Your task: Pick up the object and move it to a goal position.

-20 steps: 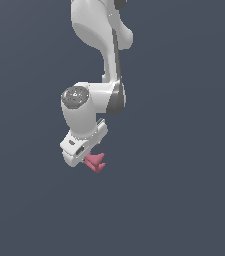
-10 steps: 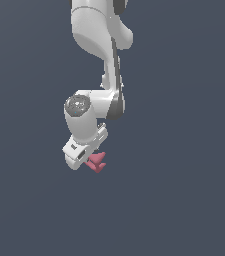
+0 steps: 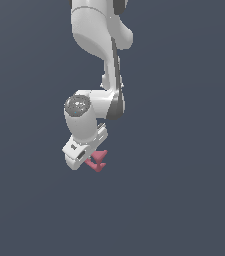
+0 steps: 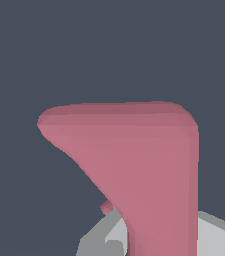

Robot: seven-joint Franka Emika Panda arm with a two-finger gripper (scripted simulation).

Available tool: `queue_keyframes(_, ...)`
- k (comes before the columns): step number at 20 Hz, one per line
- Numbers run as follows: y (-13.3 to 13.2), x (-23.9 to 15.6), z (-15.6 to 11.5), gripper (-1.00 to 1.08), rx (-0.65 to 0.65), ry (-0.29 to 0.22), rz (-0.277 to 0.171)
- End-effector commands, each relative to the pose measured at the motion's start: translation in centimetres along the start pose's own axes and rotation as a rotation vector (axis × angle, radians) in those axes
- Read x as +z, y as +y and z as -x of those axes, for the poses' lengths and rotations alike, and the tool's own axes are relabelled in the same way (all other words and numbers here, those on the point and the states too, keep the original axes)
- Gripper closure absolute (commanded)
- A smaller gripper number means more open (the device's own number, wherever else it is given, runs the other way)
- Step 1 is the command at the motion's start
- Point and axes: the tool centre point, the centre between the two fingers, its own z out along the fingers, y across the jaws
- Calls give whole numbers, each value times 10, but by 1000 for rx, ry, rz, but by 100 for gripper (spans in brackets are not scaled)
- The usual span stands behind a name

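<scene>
A plain backdrop (image 3: 189, 200) is filling everything behind the action.

In the exterior view the backdrop is showing as one flat, dark slate blue-grey; it is running to all four edges and corners of the picture in the same even tone; whether it is lying as a floor or standing as a wall is not showing. In the wrist view the same dark blue-grey backdrop (image 4: 109, 50) is taking up most of the picture; it is looking just as matte and even there; how far off it is lying cannot be told.
</scene>
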Motion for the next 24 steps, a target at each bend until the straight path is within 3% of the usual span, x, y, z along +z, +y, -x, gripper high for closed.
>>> queue_keyframes(1, 0, 0, 0, 108, 1, 0, 0)
queue_keyframes(12, 11, -37, -11, 108, 87, 10, 42)
queue_keyframes(24, 36, -139, -33, 108, 324, 33, 159)
